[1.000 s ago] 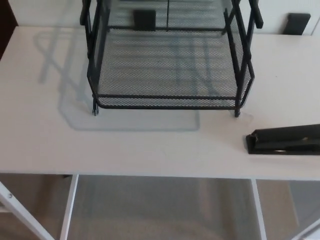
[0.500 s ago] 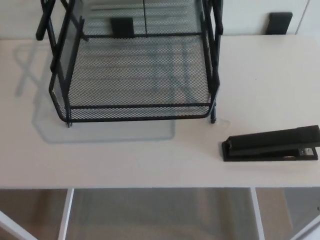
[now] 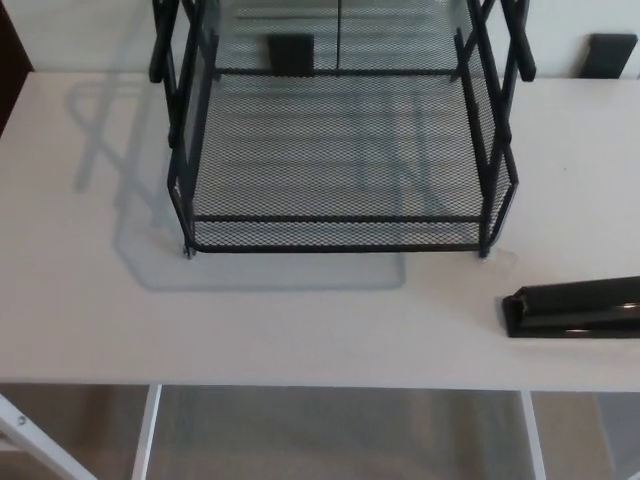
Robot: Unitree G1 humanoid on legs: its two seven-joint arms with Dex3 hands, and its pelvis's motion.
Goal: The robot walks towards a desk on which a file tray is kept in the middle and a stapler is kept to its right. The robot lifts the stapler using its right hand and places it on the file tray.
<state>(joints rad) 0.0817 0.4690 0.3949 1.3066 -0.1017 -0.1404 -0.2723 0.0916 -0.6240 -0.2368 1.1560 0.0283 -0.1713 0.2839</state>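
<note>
On the desk (image 3: 90, 300) below me, the stapler (image 3: 575, 308) lies flat right of the tray (image 3: 340, 247), apart from it, with both my hands out of view, fingers unseen.

The light here is even and fairly bright, and the white desk (image 3: 90, 330) looks pale with no harsh glare. The mesh file tray (image 3: 340, 246) throws a soft grey shadow to its left and near side, so the light seems to come from above and the far right. The whole view is slightly soft, the mesh blurs into stripes, and the black stapler (image 3: 575, 308) at the right edge shows only a faint sheen.
</note>
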